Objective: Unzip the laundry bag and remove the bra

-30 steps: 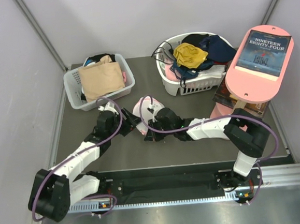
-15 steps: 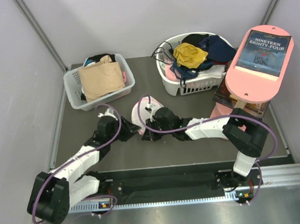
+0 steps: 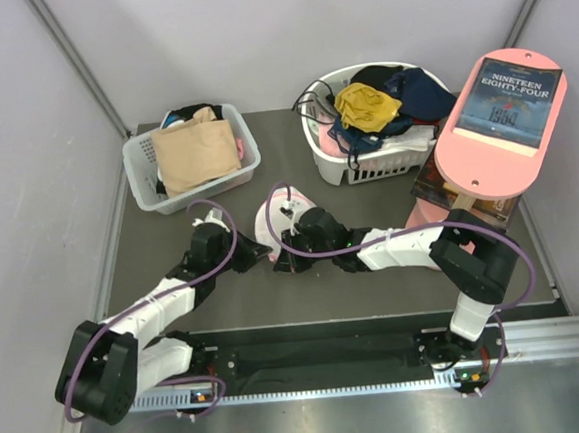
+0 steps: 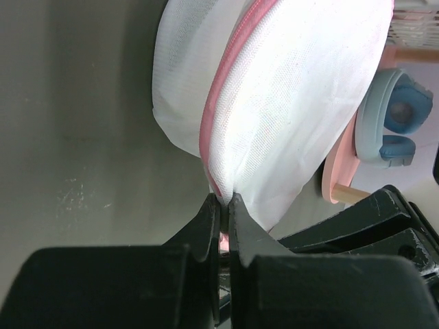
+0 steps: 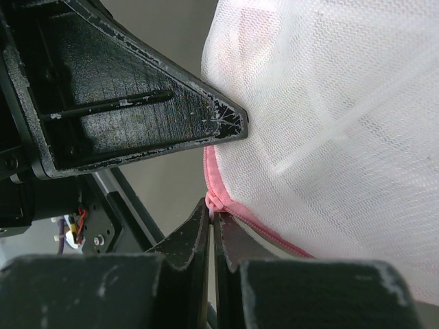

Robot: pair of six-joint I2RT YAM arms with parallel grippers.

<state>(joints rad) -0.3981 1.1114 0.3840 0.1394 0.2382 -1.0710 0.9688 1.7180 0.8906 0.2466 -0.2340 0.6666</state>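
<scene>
Left fingers newly closed, one laundry bag pinched

laundry bag top cropped, contents unclear

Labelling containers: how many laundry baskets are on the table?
2. One rectangular basket at the back left, holding a tan garment; one round basket at the back centre, piled with clothes. No others show.
</scene>
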